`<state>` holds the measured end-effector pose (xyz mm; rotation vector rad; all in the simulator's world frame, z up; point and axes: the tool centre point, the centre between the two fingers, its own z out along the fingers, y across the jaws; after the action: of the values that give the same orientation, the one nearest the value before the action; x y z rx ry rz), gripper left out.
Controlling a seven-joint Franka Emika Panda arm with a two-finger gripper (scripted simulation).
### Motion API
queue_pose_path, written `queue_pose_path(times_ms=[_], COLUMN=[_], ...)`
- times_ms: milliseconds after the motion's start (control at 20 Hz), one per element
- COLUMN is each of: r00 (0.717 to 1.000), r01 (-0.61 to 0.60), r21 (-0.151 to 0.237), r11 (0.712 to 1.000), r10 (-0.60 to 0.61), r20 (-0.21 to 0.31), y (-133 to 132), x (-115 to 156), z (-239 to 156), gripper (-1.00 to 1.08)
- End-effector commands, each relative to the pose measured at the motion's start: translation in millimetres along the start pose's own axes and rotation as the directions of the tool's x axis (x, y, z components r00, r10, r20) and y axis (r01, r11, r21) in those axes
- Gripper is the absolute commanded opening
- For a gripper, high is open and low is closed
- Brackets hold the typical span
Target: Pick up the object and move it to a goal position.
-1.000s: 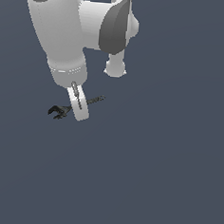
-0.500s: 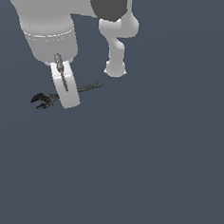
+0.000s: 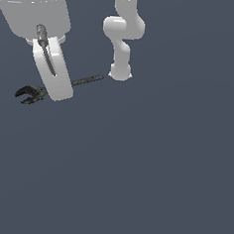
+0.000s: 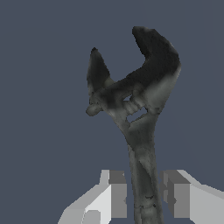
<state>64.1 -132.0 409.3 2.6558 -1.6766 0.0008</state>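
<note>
Flat slate-grey ground; jaws [image 4: 142, 199] clamp the mottled black fork-ended wrench [image 4: 135, 109].

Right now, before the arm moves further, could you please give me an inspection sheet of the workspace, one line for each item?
Surface: plain dark grey-blue ground, uniform, no marks seen.
Job's thing: black wrench, handle between the gripper fingers, forked jaw sticking out toward the exterior view's left; the wrist view shows its open jaw clearly.
Goal position: no marker seen.
Clutter: nothing seen.
Gripper: gripper, a finger on each side of the wrench handle, one finger close beside it; appears closed on it.
Cables: nothing seen.
Surroundings: white arm base standing behind the wrench; nothing else seen.
</note>
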Motion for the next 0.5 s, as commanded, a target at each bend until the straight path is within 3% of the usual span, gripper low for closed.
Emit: queue_pose_path(times_ms=[0,450], r00=[1.0,1.0], r01=[0.0,0.001], r21=[0.0,0.0], r11=[1.0,1.0], r10=[0.0,-0.001], r20=[0.0,0.001], y=[-2,-6], x=[2,6], z=[-8,-21], gripper=[-1.0,-1.0])
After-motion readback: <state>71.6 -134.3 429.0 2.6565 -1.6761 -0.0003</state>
